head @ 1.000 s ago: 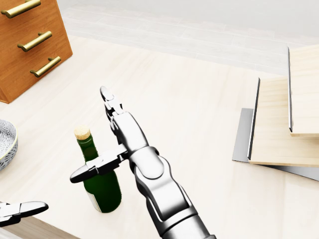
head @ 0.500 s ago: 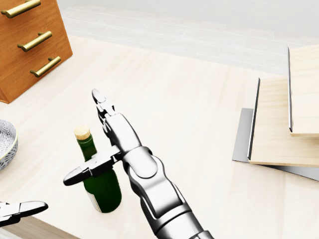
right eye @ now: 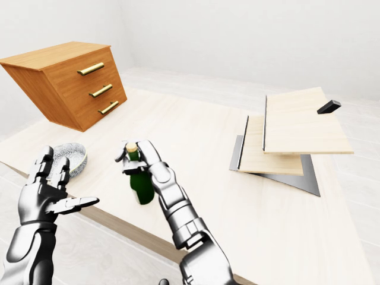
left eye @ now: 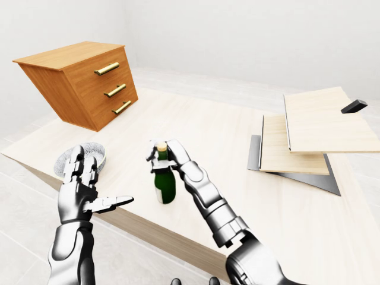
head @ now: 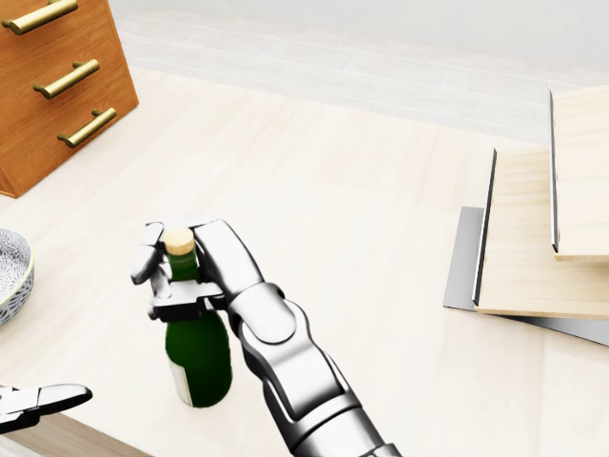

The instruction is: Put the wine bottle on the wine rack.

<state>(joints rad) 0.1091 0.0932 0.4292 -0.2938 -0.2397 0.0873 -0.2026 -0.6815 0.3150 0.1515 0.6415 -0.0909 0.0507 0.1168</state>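
A green wine bottle [head: 198,357] with a cork stands upright on the pale table [head: 362,219], low and left in the head view. My right hand [head: 167,280] comes up from the bottom edge. It is shut on the bottle's neck just under the cork, fingers curled over from the left and thumb across the near side. The wine rack [head: 533,257], stepped pale wooden boards on a grey base, lies at the right edge, well away from the bottle. My left hand [left eye: 89,190] hovers open, palm turned in, off the table's near-left edge.
A patterned grey bowl [left eye: 89,155] sits on the table's left corner, close to my left hand. An orange wooden drawer chest [left eye: 83,83] with brass handles stands at the upper left. A small black block [left eye: 354,106] rests on the rack's top board.
My right hand, open beside the bottle with one finger pointing up, has closed its fingers round the neck. The cork has shifted slightly up and right. The left hand has not moved.
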